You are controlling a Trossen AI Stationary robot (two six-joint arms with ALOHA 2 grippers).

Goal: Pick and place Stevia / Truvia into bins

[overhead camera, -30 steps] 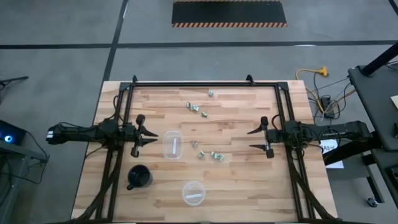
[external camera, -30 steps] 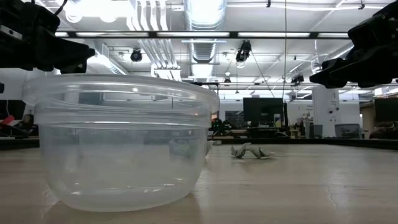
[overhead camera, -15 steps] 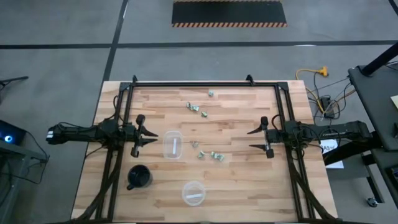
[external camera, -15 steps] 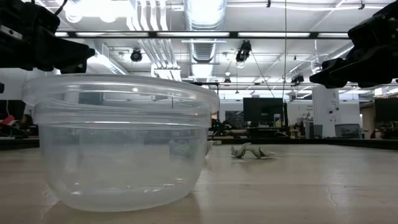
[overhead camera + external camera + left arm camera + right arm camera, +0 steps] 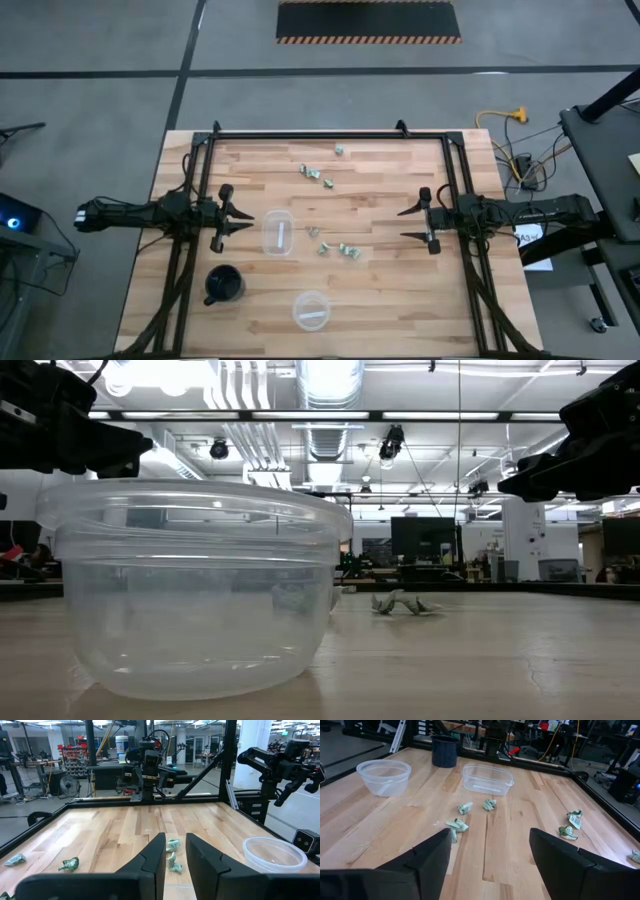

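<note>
Risking scattered crumpled pale-green paper packets (image 5: 490, 804) through misaimed descent of empty, wide-spread right gripper (image 5: 491, 838); left gripper (image 5: 175, 841) narrowly ajar, idle.

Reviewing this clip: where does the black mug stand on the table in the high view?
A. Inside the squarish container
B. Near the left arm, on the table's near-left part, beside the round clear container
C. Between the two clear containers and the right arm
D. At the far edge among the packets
B: the high view shows the black mug below the left claw, left of the round clear container.
</note>
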